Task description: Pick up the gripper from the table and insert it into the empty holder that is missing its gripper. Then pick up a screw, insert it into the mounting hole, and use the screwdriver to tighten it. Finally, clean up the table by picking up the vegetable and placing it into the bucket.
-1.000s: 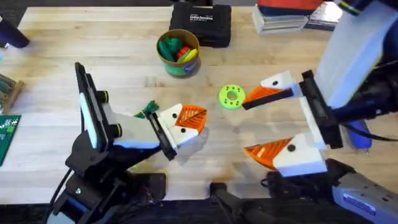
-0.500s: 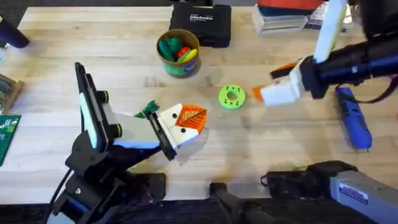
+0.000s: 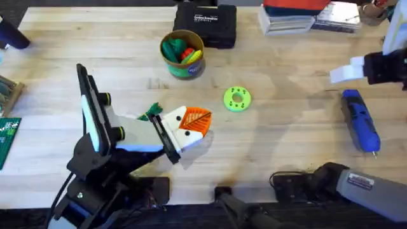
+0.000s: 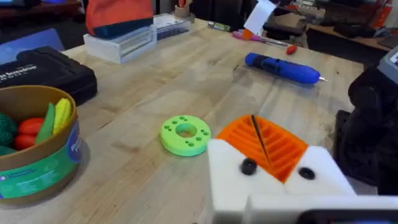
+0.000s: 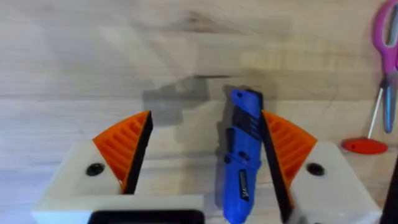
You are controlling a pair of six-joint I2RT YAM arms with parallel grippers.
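My left gripper (image 3: 194,122) rests shut low over the table, its orange pads pressed together with nothing between them. Just behind it lies the small dark-green vegetable (image 3: 152,112). The lime-green disc (image 3: 237,99) with its small mounting hole lies flat to the right, and the left wrist view shows it (image 4: 185,132) ahead of the pads. The bucket (image 3: 182,62) stands farther back with toy pieces in it. The blue screwdriver (image 3: 360,119) lies near the right edge. My right gripper (image 5: 205,155) is open above the screwdriver (image 5: 242,155), not yet around it. The loose gripper, holder and screw are out of view.
A black case (image 3: 205,25) sits behind the bucket. A clear box stack (image 3: 289,19) stands at the back right. A green circuit board (image 3: 7,141) lies at the left edge. Pink scissors (image 5: 385,62) and a small red piece (image 5: 360,146) lie beyond the screwdriver.
The right arm swung away from the green disc toward the right edge and now is above the screwdriver. The left arm has stayed still.
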